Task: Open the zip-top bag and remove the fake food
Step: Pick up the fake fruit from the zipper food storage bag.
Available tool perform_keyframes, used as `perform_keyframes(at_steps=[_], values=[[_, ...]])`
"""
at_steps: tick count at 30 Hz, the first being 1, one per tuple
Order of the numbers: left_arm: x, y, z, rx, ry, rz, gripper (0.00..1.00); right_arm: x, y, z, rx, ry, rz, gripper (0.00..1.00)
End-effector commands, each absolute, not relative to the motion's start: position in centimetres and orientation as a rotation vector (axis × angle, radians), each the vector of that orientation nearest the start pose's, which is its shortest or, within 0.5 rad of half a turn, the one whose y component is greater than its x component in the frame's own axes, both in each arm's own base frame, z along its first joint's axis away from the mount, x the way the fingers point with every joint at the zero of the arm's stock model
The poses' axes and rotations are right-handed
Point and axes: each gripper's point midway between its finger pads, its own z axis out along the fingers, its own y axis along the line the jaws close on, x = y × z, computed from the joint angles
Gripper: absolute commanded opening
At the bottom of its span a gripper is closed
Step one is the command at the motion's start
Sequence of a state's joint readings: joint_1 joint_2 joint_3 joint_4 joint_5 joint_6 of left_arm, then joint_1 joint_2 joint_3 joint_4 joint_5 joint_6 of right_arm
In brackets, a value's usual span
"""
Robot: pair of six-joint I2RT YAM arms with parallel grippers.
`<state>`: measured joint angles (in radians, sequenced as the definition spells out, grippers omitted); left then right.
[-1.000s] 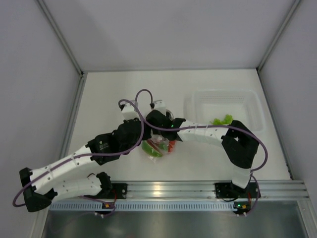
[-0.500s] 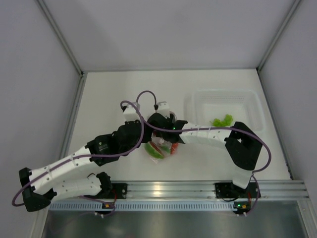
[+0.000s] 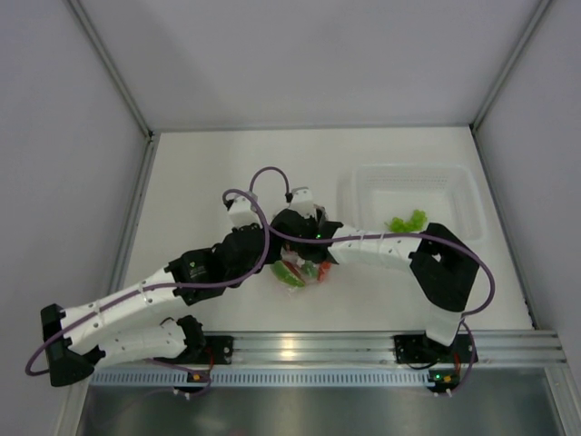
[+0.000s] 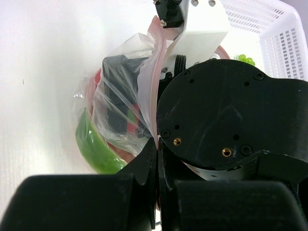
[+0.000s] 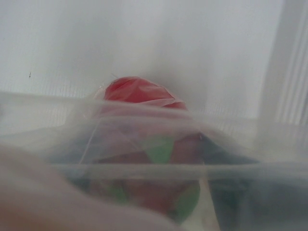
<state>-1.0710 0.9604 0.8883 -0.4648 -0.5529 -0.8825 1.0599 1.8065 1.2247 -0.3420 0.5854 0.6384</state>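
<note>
The zip-top bag (image 4: 111, 117) lies mid-table (image 3: 200, 182), toward the near edge. The left tool (image 4: 156, 142) is clamped on its top edge, and the right tool (image 4: 126, 98) sits inside the bag, jaws apart, above the fake food (image 4: 91, 149).

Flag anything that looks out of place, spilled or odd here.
Nothing is spilled or damaged. The bag lies bunched up, its zip edge pinched in the shut left gripper, and both fingers of the open right gripper are pushed inside beside the toy food.
</note>
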Motion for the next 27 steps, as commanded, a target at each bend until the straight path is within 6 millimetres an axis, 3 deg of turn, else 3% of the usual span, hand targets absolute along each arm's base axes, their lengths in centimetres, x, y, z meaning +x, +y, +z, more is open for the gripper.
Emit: perform_keyframes(at_steps=[1,14,17,21,27], values=[[20.8,-28.1,25.9,-0.138,1.985,-0.87,0.0,21.1,30.5,-1.8,-0.576,2.505,-0.152,0.87],[20.4,-27.8,26.4,-0.138,1.972,-0.894,0.0,21.2,29.7,-3.0,-0.602,2.492,-0.235,0.83],[20.4,-27.6,26.7,-0.139,1.966,-0.894,0.0,21.5,29.3,-2.8,-0.594,2.479,-0.253,0.75],[20.4,-27.5,26.3,-0.14,1.97,-0.884,0.0,21.6,29.5,-1.9,-0.59,2.454,-0.213,0.42],[20.7,-27.8,25.6,-0.143,1.988,-0.865,0.0,22.4,30.7,2.6,-0.564,2.358,-0.118,0.25]])
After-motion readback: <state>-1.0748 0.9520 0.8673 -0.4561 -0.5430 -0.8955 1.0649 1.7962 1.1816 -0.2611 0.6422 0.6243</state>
